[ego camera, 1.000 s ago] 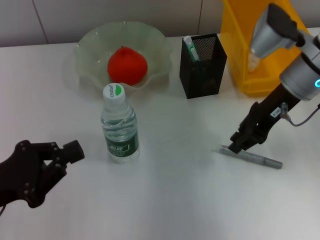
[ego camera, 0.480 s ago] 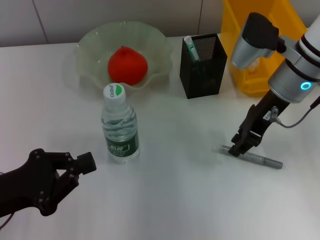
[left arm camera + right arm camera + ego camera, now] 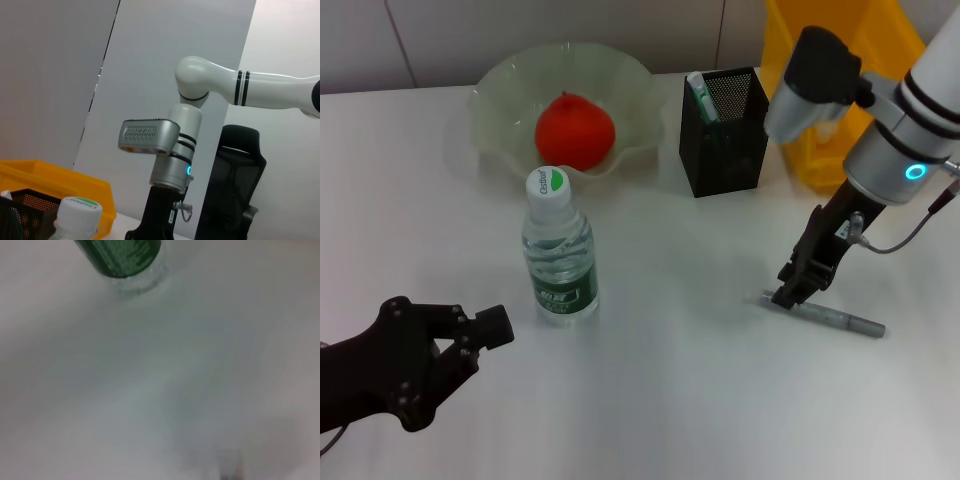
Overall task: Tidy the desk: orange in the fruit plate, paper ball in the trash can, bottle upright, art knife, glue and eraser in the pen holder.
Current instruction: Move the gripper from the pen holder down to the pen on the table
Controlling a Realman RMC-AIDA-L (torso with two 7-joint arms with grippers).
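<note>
Bottle (image 3: 558, 248) stands upright at the middle of the desk, cap up. Left of it and nearer me, the left gripper (image 3: 480, 328) hovers, fingers nearly shut, empty. Right of the bottle lies a slim grey art knife (image 3: 830, 315), long axis running left-right; the right gripper (image 3: 788, 296) touches its left end, grip unclear.

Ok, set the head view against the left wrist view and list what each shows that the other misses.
Head view only: the orange in the fruit plate, the art knife lying on the desk, the right gripper down at its end, and the left gripper low near the front.

Left wrist view only: a black chair.

Both: the upright bottle, pen holder, yellow bin and right arm.
</note>
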